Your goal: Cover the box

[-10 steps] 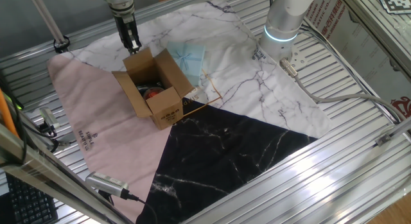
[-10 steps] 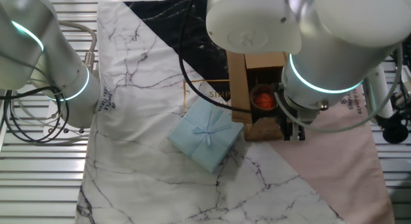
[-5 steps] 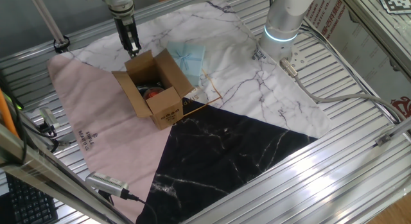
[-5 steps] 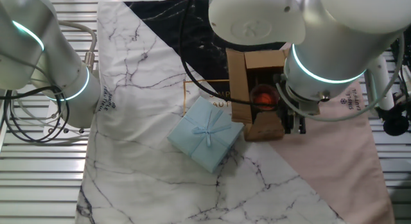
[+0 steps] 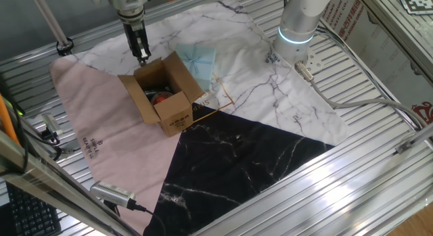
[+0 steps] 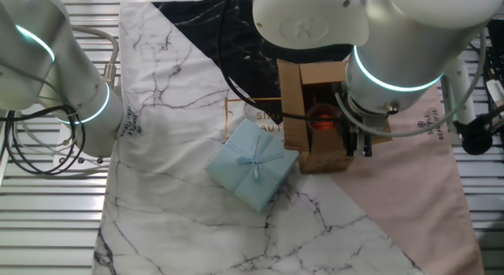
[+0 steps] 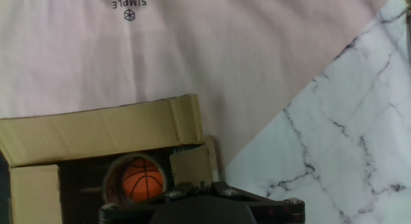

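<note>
Slatted metal table (image 5: 379, 74) under a pink/marble/black mat (image 5: 101, 128). Brown cardboard box (image 5: 162, 94) at mat centre, flaps open, small basketball (image 7: 141, 178) inside. Pale blue gift box (image 6: 253, 165) just beside it. Gripper (image 5: 142, 55) at box's rear flap, fingers near-closed; grip unclear.

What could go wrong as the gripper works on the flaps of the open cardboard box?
1. The gripper sits at the far flap of the small brown cardboard box; a push might slide the light carton across the mat instead of folding the flap.
2. The small orange ball inside could stop a flap closing flat.
3. The pale blue gift box with a bow touches the carton's side and may block that flap.
</note>
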`<state>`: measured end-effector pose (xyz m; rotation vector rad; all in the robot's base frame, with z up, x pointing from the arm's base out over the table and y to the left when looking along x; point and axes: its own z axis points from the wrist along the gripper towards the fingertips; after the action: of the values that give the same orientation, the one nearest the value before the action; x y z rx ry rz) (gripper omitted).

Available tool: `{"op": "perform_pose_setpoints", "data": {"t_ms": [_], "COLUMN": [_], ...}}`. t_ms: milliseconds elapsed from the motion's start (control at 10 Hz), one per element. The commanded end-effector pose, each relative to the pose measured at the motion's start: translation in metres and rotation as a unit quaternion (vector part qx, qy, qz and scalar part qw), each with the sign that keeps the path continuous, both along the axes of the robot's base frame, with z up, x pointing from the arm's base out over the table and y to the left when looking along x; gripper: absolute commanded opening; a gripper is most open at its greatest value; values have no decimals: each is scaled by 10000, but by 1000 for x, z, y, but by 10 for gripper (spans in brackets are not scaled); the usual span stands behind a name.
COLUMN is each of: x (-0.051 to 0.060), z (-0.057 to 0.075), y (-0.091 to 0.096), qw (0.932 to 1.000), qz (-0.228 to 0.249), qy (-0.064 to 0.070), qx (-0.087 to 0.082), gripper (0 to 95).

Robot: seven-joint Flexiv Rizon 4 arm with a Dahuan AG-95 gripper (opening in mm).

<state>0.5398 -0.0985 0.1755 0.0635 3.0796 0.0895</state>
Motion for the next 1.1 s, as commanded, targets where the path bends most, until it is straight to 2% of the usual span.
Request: {"op": "perform_pose_setpoints", "data": {"t_ms": [100, 700, 1100], "x": [-1, -6, -10], "z": [-1, 0, -8], "y": [2, 9, 21], "qw": [10000, 9999, 9997], "qz": [-19, -138, -257], "qy": [-5, 17, -7], "qx": [-15, 31, 47], "gripper": [0, 0, 0]}}
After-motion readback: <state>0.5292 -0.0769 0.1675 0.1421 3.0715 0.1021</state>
